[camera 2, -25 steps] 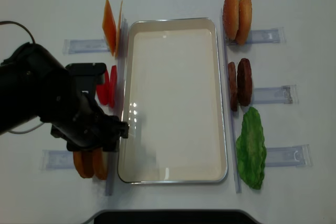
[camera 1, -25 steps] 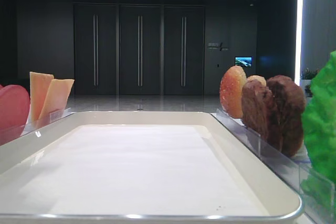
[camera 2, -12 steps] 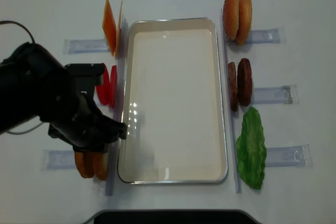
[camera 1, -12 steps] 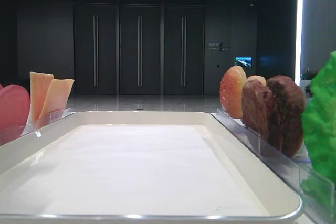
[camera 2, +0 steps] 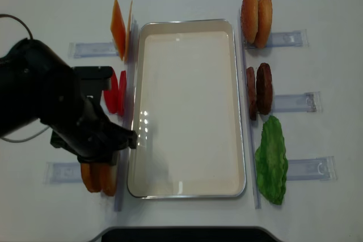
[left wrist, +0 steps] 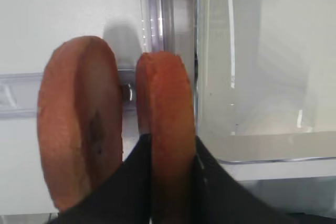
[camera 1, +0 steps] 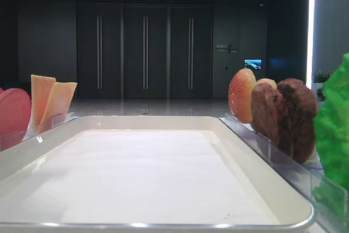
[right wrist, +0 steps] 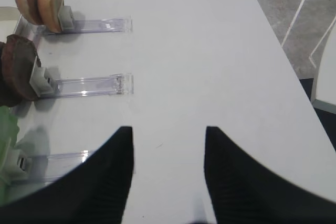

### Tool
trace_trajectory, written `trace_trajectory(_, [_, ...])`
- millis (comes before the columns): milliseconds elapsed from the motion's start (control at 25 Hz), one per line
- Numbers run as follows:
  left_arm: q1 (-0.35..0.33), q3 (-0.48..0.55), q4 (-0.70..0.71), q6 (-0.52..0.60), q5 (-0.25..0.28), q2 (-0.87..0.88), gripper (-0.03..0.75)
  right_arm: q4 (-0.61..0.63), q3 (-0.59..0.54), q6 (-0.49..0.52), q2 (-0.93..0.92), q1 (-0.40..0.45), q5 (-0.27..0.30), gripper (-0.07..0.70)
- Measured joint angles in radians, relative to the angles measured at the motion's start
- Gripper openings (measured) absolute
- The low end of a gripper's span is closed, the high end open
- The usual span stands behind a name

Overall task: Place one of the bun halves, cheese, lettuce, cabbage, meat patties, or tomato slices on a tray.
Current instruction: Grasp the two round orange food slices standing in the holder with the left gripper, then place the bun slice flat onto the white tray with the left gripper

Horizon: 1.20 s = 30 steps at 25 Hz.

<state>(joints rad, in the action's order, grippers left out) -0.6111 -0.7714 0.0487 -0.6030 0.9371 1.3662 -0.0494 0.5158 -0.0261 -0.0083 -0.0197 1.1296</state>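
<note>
In the left wrist view, two golden-brown bun halves stand on edge in a clear rack. My left gripper (left wrist: 169,139) is shut on the right bun half (left wrist: 165,103), next to the white tray (left wrist: 262,153). The other bun half (left wrist: 79,119) stands free to its left. From above, my left arm (camera 2: 57,106) covers the gripper, with both buns (camera 2: 99,178) showing below it. My right gripper (right wrist: 168,129) is open over bare table. Cheese (camera 2: 119,29), tomato slices (camera 2: 113,97), meat patties (camera 2: 260,89) and lettuce (camera 2: 272,160) flank the tray (camera 2: 187,22). Cabbage is out of view.
Two more buns (camera 2: 255,18) stand in a rack at the back right. Clear plastic racks (right wrist: 86,85) stick out sideways from both long sides of the tray. The table's right edge (right wrist: 273,40) lies close to my right gripper.
My left gripper's jaws have shut on the right bun half. The left arm has shifted slightly; the food and the tray have stayed in place.
</note>
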Motion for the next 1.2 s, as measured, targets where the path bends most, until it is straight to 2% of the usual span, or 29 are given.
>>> trace_trajectory(80, [0.000, -0.039, -0.006, 0.002, 0.028, -0.014, 0.125, 0.000, 0.000, 0.000, 0.000, 0.000, 0.000, 0.307])
trace_trajectory(240, [-0.002, -0.120, -0.049, 0.008, 0.051, -0.032, 0.123, 0.000, 0.000, 0.000, 0.000, 0.000, 0.000, 0.307])
trace_trajectory(440, [-0.003, -0.192, -0.049, 0.023, 0.118, -0.035, 0.121, 0.000, 0.000, 0.000, 0.000, 0.000, 0.000, 0.307])
trace_trajectory(640, [-0.003, -0.206, -0.049, 0.036, 0.151, -0.035, 0.121, 0.000, 0.000, 0.000, 0.000, 0.000, 0.000, 0.307])
trace_trajectory(840, [-0.003, -0.206, -0.049, 0.077, 0.152, -0.035, 0.121, 0.000, 0.000, 0.000, 0.000, 0.000, 0.000, 0.307])
trace_trajectory(1000, [-0.003, -0.204, -0.049, 0.118, 0.090, -0.035, 0.121, 0.000, 0.000, 0.000, 0.000, 0.000, 0.000, 0.307])
trace_trajectory(1120, [-0.003, -0.180, -0.084, 0.155, 0.002, -0.035, 0.121, 0.000, 0.000, 0.000, 0.000, 0.000, 0.000, 0.307])
trace_trajectory(1200, [0.004, -0.148, -0.159, 0.214, -0.082, -0.035, 0.121, 0.000, 0.000, 0.000, 0.000, 0.000, 0.000, 0.307])
